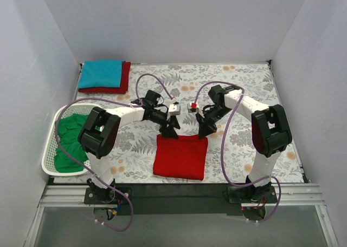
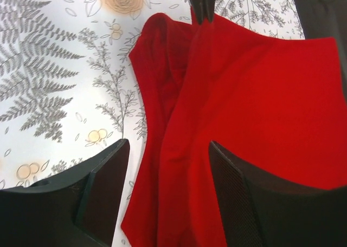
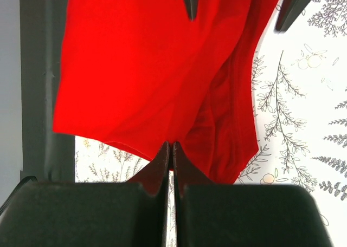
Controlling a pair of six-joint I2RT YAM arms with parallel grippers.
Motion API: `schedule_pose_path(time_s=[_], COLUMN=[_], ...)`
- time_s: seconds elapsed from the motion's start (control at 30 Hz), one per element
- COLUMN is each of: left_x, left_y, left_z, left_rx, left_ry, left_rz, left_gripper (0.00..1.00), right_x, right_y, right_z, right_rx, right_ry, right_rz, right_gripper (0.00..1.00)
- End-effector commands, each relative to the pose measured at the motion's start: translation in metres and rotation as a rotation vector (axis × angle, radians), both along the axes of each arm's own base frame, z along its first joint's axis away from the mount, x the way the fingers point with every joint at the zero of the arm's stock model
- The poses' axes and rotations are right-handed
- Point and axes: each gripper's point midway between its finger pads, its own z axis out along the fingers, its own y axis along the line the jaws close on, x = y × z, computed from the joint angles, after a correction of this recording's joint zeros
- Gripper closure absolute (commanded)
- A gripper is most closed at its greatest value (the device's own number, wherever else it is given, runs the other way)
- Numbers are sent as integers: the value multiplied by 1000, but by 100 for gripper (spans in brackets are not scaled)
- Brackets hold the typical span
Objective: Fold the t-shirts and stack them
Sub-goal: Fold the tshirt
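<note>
A bright red t-shirt (image 1: 180, 156) lies folded on the flowered table near the front, and it also fills the left wrist view (image 2: 260, 101) and the right wrist view (image 3: 141, 68). My left gripper (image 1: 169, 129) is open at its back left corner, its fingers standing either side of a cloth fold (image 2: 169, 193). My right gripper (image 1: 205, 129) is shut on the back right corner, tips (image 3: 171, 149) pinching the hem. At the back left, a teal t-shirt (image 1: 101, 73) lies folded on a darker red one (image 1: 126, 80). A green t-shirt (image 1: 69, 141) lies crumpled in the basket.
A white lattice basket (image 1: 49, 155) stands at the left edge of the table. White walls close in the left, right and back. A dark rail (image 1: 179, 192) with both arm bases runs along the near edge.
</note>
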Motion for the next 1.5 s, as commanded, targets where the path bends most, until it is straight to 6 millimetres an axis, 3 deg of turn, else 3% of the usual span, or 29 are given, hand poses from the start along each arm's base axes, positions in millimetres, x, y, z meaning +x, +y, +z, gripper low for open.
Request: schedule_pose_path(time_s=[0.0,0.1,0.23,0.3,0.47,0.6,0.67,0.7,0.73,0.9,1.0,1.23,1.3,1.47], left_x=[-6,-12,-19,-23,-31,-31,-31,-33,-33,-31,-32,-47,-52,-56], left_y=[-10,-12,-13,-12,-11,-11,-12,-11,-10,-10,-10,-13,-14,-14], left_z=[0,-5,-13,-16,-25,-20,-12,-11,-9,7,14,34,35,39], left_rx=[-42,-38,-24,-14,26,25,11,8,4,5,11,40,51,76], left_ry=[-69,-77,-76,-78,-66,-67,-91,-97,-109,-213,-253,-374,-366,-374], left_rz=[-61,-82,-103,-114,-129,-127,-132,-135,-139,-137,-135,-137,-135,-113], left_gripper=[43,46,67,73,78,100,100,100,100,100,100,100,100,100], right_x=[-10,-11,-12,-12,-14,-15,-13,-7,-4,24,36,51,44,18], right_y=[4,4,6,6,6,7,9,12,14,31,40,64,71,88], right_z=[17,19,22,23,28,31,33,38,40,61,71,56,47,19], right_rx=[47,52,61,63,81,87,82,86,87,194,243,280,266,215], right_ry=[-16,-26,-33,-32,-53,-56,-35,-30,-9,72,110,315,397,505], right_rz=[16,19,24,23,31,31,10,-6,-30,-115,-149,-212,-212,-165], right_gripper=[99,99,99,99,99,99,93,81,75,57,55,60,67,73])
